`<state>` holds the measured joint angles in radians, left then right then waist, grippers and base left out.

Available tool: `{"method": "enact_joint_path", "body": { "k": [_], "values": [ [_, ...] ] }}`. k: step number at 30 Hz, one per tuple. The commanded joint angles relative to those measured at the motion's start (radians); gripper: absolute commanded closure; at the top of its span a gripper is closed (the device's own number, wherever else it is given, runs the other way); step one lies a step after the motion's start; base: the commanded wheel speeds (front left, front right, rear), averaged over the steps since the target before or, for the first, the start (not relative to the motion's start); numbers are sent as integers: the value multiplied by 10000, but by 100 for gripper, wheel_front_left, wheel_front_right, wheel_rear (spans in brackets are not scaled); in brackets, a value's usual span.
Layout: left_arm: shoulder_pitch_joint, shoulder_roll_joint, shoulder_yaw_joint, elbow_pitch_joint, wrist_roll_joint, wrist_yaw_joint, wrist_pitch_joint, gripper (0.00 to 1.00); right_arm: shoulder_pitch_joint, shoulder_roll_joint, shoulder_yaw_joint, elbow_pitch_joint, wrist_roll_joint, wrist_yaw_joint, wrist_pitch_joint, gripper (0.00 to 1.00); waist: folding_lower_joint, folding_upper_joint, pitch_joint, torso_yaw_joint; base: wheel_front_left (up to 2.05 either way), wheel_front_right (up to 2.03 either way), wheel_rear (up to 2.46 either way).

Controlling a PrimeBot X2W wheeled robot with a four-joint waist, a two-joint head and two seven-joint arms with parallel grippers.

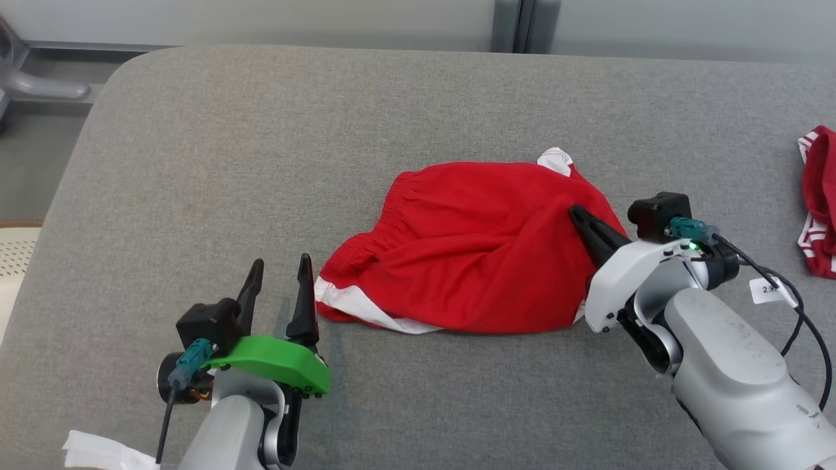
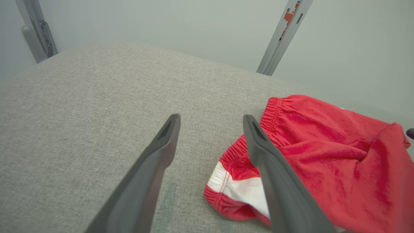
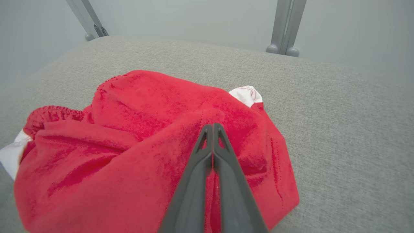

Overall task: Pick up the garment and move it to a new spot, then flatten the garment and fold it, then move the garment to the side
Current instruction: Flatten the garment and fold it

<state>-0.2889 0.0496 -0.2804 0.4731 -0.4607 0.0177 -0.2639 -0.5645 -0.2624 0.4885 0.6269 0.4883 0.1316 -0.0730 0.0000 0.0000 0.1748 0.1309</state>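
Centrally, red shorts lay crumpled on a grey table, with the elastic waistband to the left and a white-trimmed hem at the near left. The right tool was shut, its tips sunk in a raised fold near the shorts' right end, apparently pinching cloth. The left tool was spread wide and empty, just beside the hem. The cloth looked light, soft and limp. It would likely sag when lifted, so the waistband or hem seemed the surest hold. Another red garment lay well apart at the right edge.
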Motion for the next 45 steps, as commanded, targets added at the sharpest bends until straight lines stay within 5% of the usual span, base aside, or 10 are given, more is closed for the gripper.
{"method": "enact_joint_path", "body": {
  "k": [1, 15, 17, 18, 28, 33, 34, 36, 45],
  "values": [
    [171, 27, 120, -222, 138, 8, 0, 0, -223, 21, -52, 125, 26, -18, -137, 100, 0, 0, -28, 1, 0, 0, 0],
    [746, 25, -234, -1990, 76, 187, -1, 0, -1656, -640, -709, 1597, -17, -19, -628, 100, 0, 0, 304, 617, 0, 0, 0],
    [782, 25, -254, -2112, 56, 239, -2, 0, -1378, -627, -609, 1464, 217, -18, -646, 7, 0, 0, 311, 640, 0, 0, 0],
    [811, 25, -244, -2188, 81, 268, -2, 0, -1193, -630, -478, 1293, 401, -15, -561, 0, 0, 0, 304, 640, 0, 0, 0],
    [1029, 23, -1, -2698, 334, 362, -1, 0, 73, -1811, 1517, -1592, 2182, -16, 1036, 0, 0, 0, 464, 537, 0, 0, 0],
    [934, 25, -18, -2775, 331, 373, -3, 0, -158, -2159, 1971, -1951, 2439, -16, 1548, 0, 0, 0, 629, 661, 0, 0, 0],
    [910, 25, -15, -2775, 318, 377, -1, 0, -259, -2139, 1935, -1871, 2446, -16, 1489, 69, 0, 0, 660, 693, 0, 0, 0],
    [853, 25, -31, -2758, 291, 363, -3, 0, -413, -2073, 1960, -1650, 2379, -16, 1450, 100, 0, 0, 706, 753, 0, 0, 0],
    [651, 24, -161, -2782, 188, 414, -1, 0, -1804, -1473, 669, 420, 2146, -16, 605, 100, 0, 0, 863, 937, 0, 0, 0]
  ]
}}
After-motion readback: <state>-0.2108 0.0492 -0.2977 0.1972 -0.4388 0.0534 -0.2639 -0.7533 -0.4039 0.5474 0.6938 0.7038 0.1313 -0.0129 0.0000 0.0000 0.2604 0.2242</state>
